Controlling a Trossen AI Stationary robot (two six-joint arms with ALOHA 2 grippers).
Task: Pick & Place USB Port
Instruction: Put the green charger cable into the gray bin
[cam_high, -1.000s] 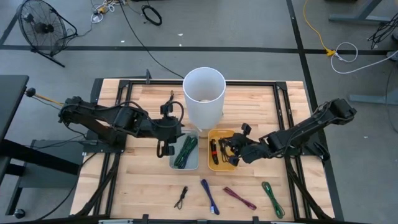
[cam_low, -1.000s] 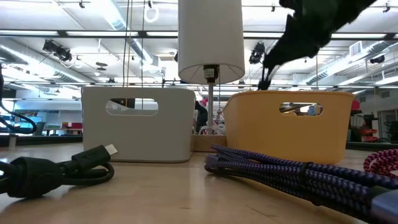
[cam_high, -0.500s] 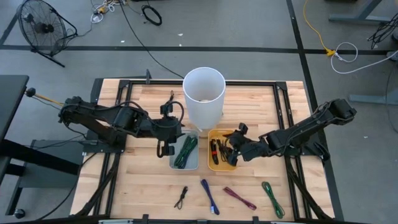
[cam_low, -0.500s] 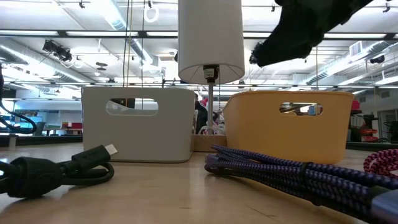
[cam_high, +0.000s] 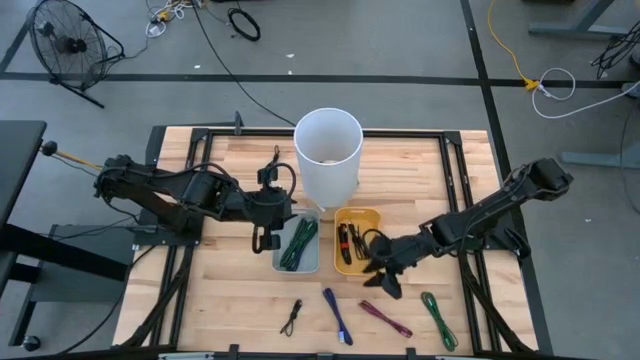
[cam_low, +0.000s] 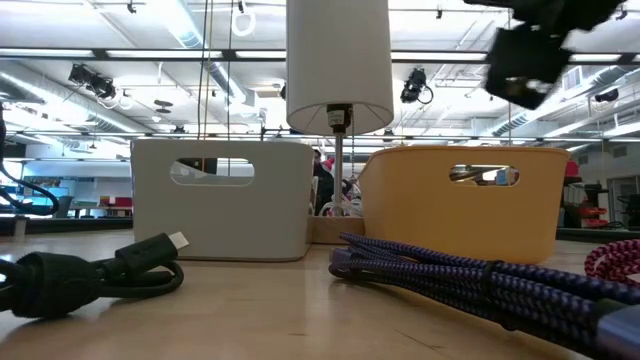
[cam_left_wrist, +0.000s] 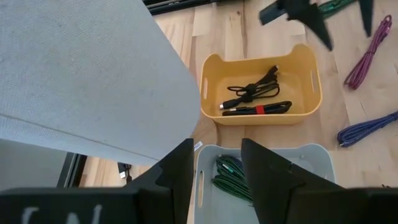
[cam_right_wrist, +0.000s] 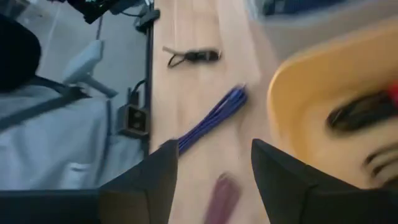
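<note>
Several bundled cables lie near the table's front edge: a black one (cam_high: 292, 318), a blue one (cam_high: 337, 315), a purple one (cam_high: 385, 318) and a green one (cam_high: 438, 320). Black cables lie inside the yellow bin (cam_high: 357, 258). Green cables fill the grey bin (cam_high: 297, 262). My right gripper (cam_high: 384, 280) hovers open just in front of the yellow bin, above the bare wood between the bin and the purple cable. In its wrist view its fingers (cam_right_wrist: 155, 180) have nothing between them. My left gripper (cam_high: 268, 238) hangs open over the grey bin's left edge, holding nothing.
A tall white cylinder (cam_high: 328, 155) stands behind the two bins. In the low view the black cable (cam_low: 90, 270) and the blue cable (cam_low: 470, 280) lie in front of the grey bin (cam_low: 220, 200) and the yellow bin (cam_low: 460, 200). Bare wood lies left of the black cable.
My right gripper has swung from above the yellow bin toward the table's near edge and has turned about its wrist. A thin dark thing that hung below it over the bin a second ago no longer shows there.
</note>
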